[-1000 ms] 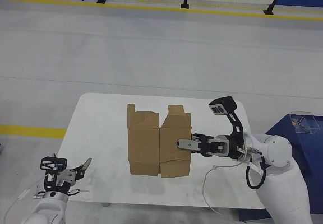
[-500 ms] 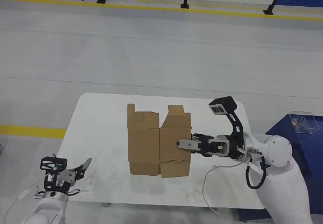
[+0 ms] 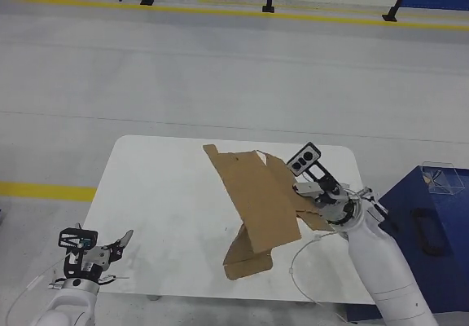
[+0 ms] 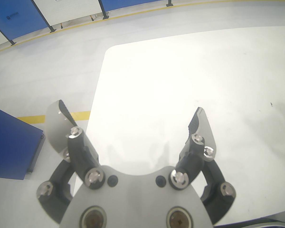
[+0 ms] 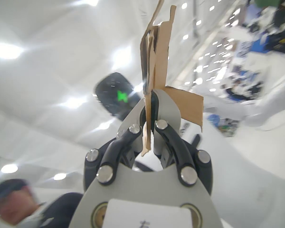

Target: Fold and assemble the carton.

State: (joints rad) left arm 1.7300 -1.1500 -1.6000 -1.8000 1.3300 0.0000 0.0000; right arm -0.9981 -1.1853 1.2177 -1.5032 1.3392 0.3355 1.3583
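Leftmost, yellow floor stripe [image 3: 31, 190]: painted on the grey floor, running up to the table's left edge.
Left gripper [image 4: 129, 107]: held by the table's near left corner, well apart from the carton; its fingers are spread wide.
White rounded rectangular table [image 3: 149, 187]: the carton is held over its right half.
Flattened brown cardboard carton [image 3: 255, 200]: raised and tilted above the table. A lower flap hangs toward the near table edge; whether it touches the table cannot be told. Part of the tabletop is hidden behind the raised panel.
Right gripper [image 5: 150, 96]: pressed together on the carton's right edge, the cardboard being pinched edge-on between both fingers. A side flap is bent out just beside one finger.
Thin white cable [image 3: 298, 265]: looped near the table's near right corner, just beside the carton's lower flap.
Blue cabinet [image 3: 454, 216]: placed right of the table, with a clear plastic box [image 3: 438, 175] set on top.
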